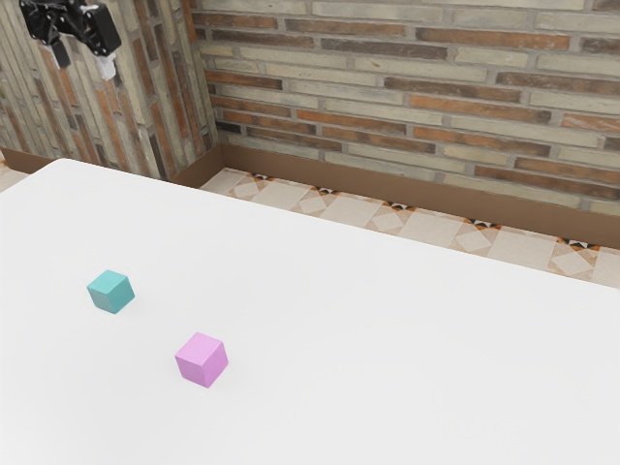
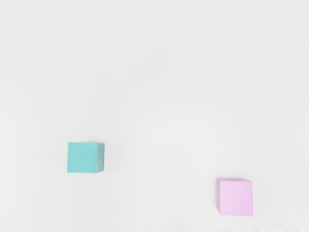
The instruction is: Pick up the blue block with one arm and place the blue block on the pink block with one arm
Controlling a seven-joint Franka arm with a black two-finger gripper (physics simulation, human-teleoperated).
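A small teal-blue block (image 1: 110, 291) rests on the white table (image 1: 387, 329) toward the exterior view's left. The pink block (image 1: 201, 359) sits a short way nearer the front and to its right, apart from it. High above them, in the upper left corner, hangs my gripper (image 1: 83, 58), open, its two fingers spread with nothing between them. The wrist view looks straight down from that height at the blue block (image 2: 86, 157) and the pink block (image 2: 234, 196), both flat on the table.
A brick wall (image 1: 407, 87) and a brown skirting run behind the table, with patterned floor tiles (image 1: 436, 228) beyond the table's far edge. The white tabletop stretches wide to the exterior view's right of the blocks.
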